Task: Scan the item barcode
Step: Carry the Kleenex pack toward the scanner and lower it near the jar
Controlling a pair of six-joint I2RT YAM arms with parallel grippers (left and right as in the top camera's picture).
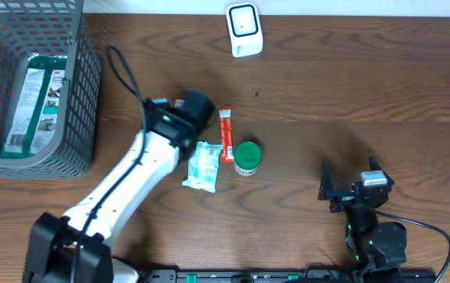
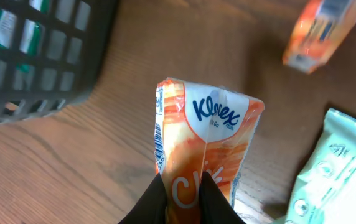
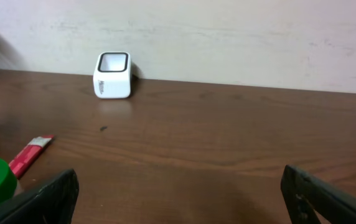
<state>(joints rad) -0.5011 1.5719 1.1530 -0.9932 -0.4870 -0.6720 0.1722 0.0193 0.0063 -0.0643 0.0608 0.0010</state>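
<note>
The left tool [image 2: 183, 186] is closed narrowly on the lower edge of the orange Kleenex pack [image 2: 206, 137], near the basket [image 1: 83, 86]. Bare worktop [image 1: 327, 86] stretches toward the scanner [image 1: 243, 30] at the far edge. The right tool [image 3: 181, 196] stands wide, holding nothing.

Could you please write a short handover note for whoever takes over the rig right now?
The left gripper is shut on the Kleenex pack, near the middle of the table, right of the basket.
The right gripper is open and empty, at the near right.
The scanner stands at the far edge, well away from the pack.
On the table: second orange pack, teal pack, red stick, green-lidded tub. One package lies in the basket.
Done: Kleenex pack gripped.
Left: set it down on the table beside the basket; probably scan it and the other four items after that.
</note>
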